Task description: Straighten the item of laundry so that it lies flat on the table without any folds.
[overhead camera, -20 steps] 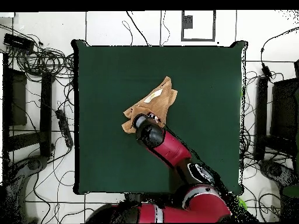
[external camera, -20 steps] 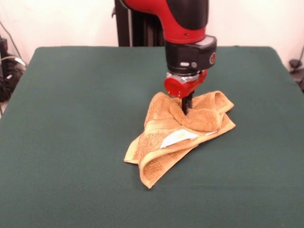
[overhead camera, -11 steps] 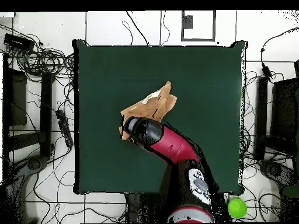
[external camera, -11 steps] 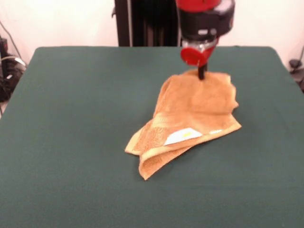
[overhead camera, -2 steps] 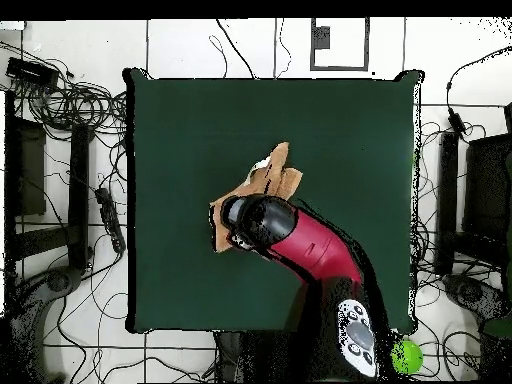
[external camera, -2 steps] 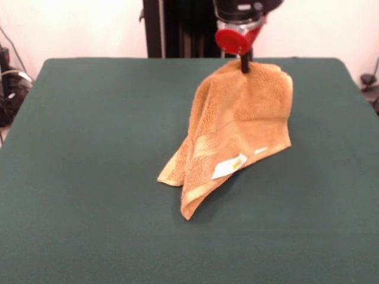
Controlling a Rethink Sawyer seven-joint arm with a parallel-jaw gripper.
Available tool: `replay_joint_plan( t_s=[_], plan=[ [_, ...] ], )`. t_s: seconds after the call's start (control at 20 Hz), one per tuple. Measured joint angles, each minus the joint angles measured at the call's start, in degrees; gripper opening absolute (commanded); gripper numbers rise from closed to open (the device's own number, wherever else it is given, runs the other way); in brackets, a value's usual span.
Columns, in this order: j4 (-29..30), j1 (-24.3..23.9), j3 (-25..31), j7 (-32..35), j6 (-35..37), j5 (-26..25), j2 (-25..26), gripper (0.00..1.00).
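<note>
My end effector (external camera, -2 steps: 244, 65) pinching the towel (external camera, -2 steps: 237, 127) by its top edge, towel slanting down from it, folded, lower corners touching the table (external camera, -2 steps: 89, 148) near its middle

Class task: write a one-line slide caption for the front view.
Gripper lifts an orange-tan towel by its top; its lower corners rest on the green table.

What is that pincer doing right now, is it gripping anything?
Pincer: closed on the top edge of the orange towel, holding it lifted while the lower end rests on the green table.
</note>
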Motion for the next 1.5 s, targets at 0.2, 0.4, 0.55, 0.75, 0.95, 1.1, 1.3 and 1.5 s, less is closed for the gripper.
replay_joint_plan(
  t_s=[0.2, 0.4, 0.55, 0.75, 0.95, 1.1, 1.3, 1.5],
  plan=[
    [-0.4, -0.3, -1.1, 0.0, 2.7, -1.9, -1.7, 0.00],
    [-1.3, -1.1, -1.8, 0.0, 7.5, -5.0, -3.6, 0.00],
    [-2.5, -1.9, -2.1, 0.0, 12.5, -8.0, -4.9, 0.00],
    [-4.5, -3.3, -2.1, 0.0, 20.0, -11.8, -6.3, 0.00],
    [-7.3, -5.1, -2.1, 0.0, 29.0, -15.6, -7.8, 0.00],
    [-9.3, -6.6, -2.1, 0.0, 34.6, -17.4, -8.7, 0.00],
    [-11.6, -8.5, -1.9, 0.0, 40.4, -19.2, -9.7, 0.00],
    [-13.8, -10.8, -1.5, -0.1, 44.3, -20.8, -10.7, 0.00]
  ],
)
